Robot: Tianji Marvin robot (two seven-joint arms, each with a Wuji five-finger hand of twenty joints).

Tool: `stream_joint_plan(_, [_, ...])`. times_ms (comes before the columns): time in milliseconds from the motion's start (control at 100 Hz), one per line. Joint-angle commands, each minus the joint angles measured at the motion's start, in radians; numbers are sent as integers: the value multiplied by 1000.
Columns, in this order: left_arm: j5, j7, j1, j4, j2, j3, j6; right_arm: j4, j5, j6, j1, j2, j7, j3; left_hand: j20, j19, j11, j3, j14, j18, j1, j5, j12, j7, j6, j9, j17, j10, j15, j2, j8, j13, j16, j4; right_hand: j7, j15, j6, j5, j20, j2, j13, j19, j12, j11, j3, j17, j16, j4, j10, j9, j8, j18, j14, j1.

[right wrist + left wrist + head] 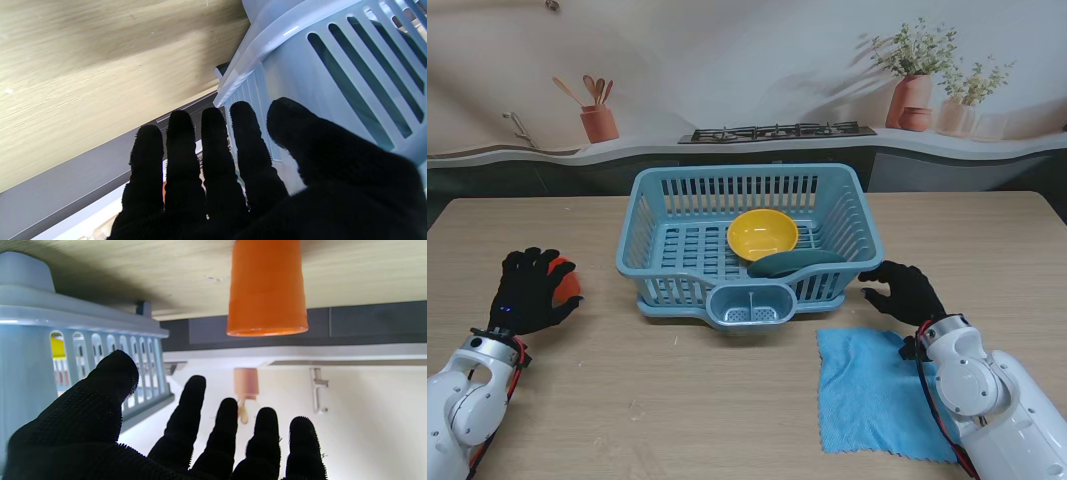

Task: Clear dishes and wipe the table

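An orange cup [565, 282] [267, 290] stands on the wooden table at the left. My left hand [529, 292] hovers just over and nearer to me than the cup, fingers [196, 413] spread, open, not touching it. A blue dish basket [649, 215] in the middle holds a yellow bowl [763, 234] and a dark teal plate [795, 264]. My right hand [907, 291] is open beside the basket's right front corner [333, 76], holding nothing. A blue cloth [877, 392] lies flat nearer to me than that hand.
The basket's cutlery cup [749, 305] juts toward me at its front. A dark counter edge runs behind the table's far side, with a printed kitchen backdrop. Bare wood shows between the cup and the basket and in front of the basket.
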Motion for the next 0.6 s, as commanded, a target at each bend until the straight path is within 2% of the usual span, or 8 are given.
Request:
stream_joint_plan(0, [0,-7,-3,11,5,3,10,-6,-4,3,-4,1,16,-4,29,-39,-7,5,-11,-21,-22,-4,-20,-19,6,-31,-18,-31,-12,-12,2,-26,13,0,-3,-13,-14,7,18,-6,-28,-12,-5,-7,0,-14,-11,38,-16,-20,6,-25,-26,-34])
stream_joint_plan(270, [-1,12,-13,45,7,17,28,-8,-4,11,-4,2,23,-12,52,-57,-6,7,-15,-25,-28,-10,-20,-29,11,-37,-17,-36,-20,-19,-8,-28,18,-2,-2,-13,-14,7,18,-7,-27,-12,-5,-7,1,-14,-11,38,-16,-20,6,-25,-28,-34])
stream_joint_plan(590, [9,56,-6,60,6,10,30,-13,-2,17,-7,2,27,-16,74,-71,-6,5,-23,-30,-32,-55,-21,-38,21,-49,-17,-43,-28,-19,-17,-34,21,-3,-2,-13,-14,8,18,-7,-27,-12,-5,-7,0,-14,-11,37,-15,-20,6,-25,-28,-35])
